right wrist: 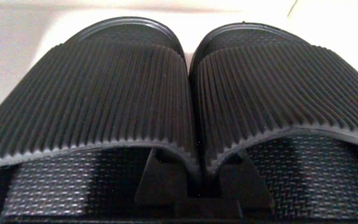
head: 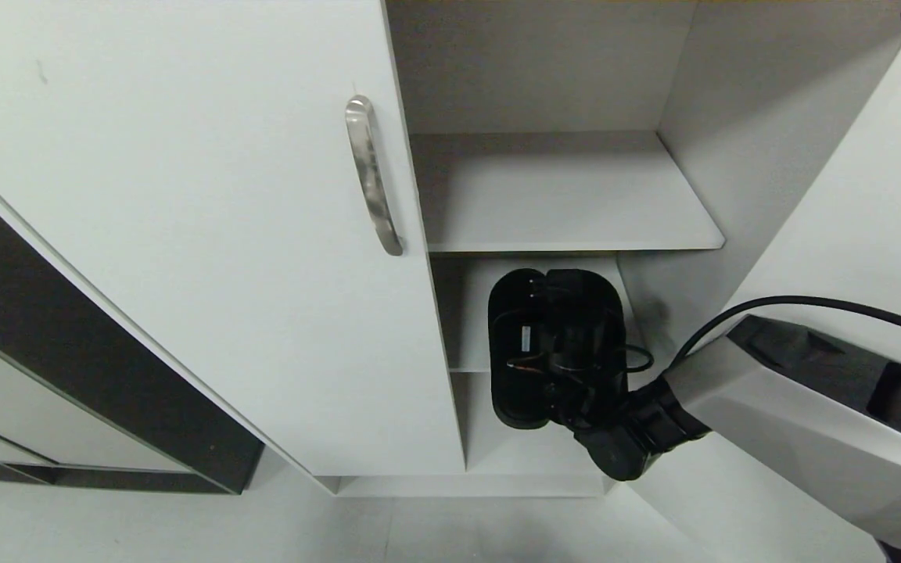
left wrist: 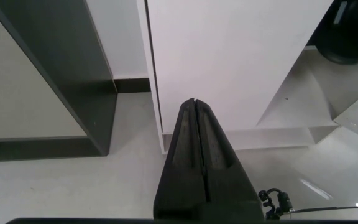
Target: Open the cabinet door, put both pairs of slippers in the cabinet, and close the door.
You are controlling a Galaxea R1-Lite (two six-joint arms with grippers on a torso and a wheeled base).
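Slippers: one black pair (head: 529, 352) is sitting side by side inside the cabinet, in the space just below the bare shelf, toes pointing toward 12 o'clock. I cannot tell whether the soles are resting on a board.
Straps: ribbed bands (right wrist: 117, 93) are facing up, and the two inner edges are touching.
Right claw (right wrist: 199, 180): it is clamping on the pair where the two slippers meet, with one finger tucked under each strap. Its arm is coming in from 4 o'clock.
Left claw (left wrist: 194, 109): its fingers are pressing flat together and gripping nothing. It is hanging over the floor (left wrist: 73, 180) in front of the closed door.
Cabinet (head: 732, 117): white, with its right half standing open. The shelf (head: 560, 195) is lying at 12 o'clock of the slippers.
Closed door (head: 184, 234): it is covering the left half, at 9 o'clock of the slippers.
Handle (head: 372, 176): a curved metal bar is running along that door's inner edge, at 11 o'clock of the slippers.
Open door (head: 873, 195): it is standing swung out at 3 o'clock.
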